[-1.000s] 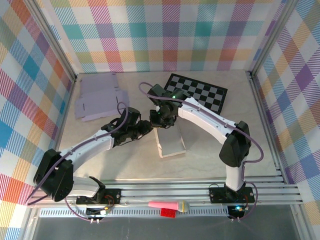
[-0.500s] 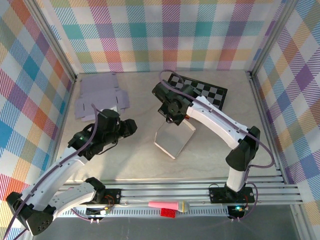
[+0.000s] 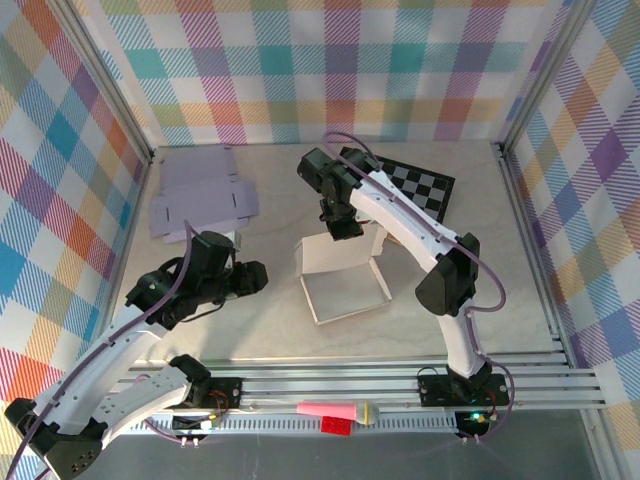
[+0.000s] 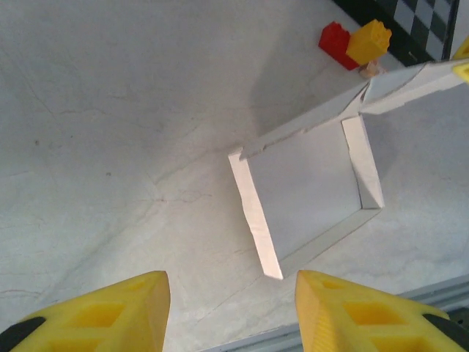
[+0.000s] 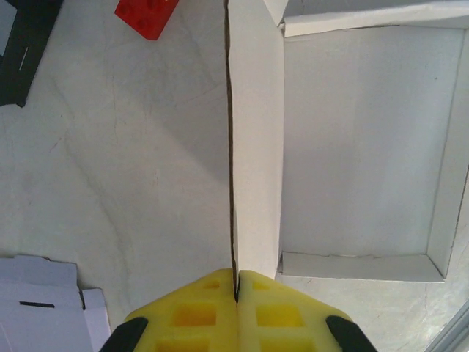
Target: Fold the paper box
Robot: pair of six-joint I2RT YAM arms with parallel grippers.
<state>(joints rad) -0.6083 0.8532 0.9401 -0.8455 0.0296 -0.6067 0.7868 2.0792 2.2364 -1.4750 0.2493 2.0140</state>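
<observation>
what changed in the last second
The left fingers drew back leftward, off the paper box, and are now open. The right fingers, still shut on its flap, turned the box so its tray lies open. Lilac sheets and checkered mat stayed put.

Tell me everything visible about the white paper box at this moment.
The paper box is white thin card, half folded into a shallow open tray with low walls, empty, lying on the table mid-workspace. Its tall far flap stands raised, pinched at its edge by the shut right gripper. Nothing else touches it.
</observation>
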